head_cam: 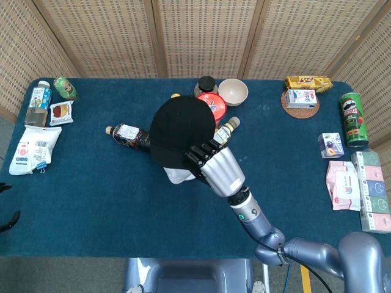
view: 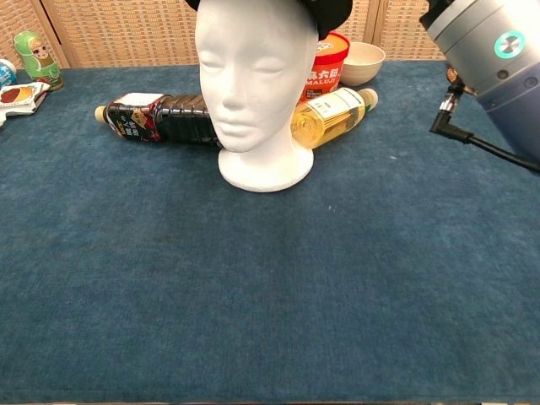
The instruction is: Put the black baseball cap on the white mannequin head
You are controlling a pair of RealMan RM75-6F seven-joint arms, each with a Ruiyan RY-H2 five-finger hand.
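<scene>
The right robot hand [head_cam: 215, 166] holds the black cap [head_cam: 181, 130] by its near right edge, fingers curled onto the fabric. The cap sits over the white mannequin head [view: 256, 89], covering its crown; it is plain black with a rounded top. The left robot hand shows only its fingertips, at the left edge of the head view.

Beyond the robot hand stand a red tub [head_cam: 212, 104] with a printed lid and a cream bowl [head_cam: 233, 91]; the bowl's inside looks bare. A yellow bottle [view: 331, 116] lies just beyond the robot hand, a dark bottle [view: 156, 119] to its left, both on the blue table [view: 270, 295].

The head view shows the cap's full top but only the chin of the mannequin head. The chest view shows the face and the cap's lower edge, and only the forearm [view: 494, 59], not the fingers.
</scene>
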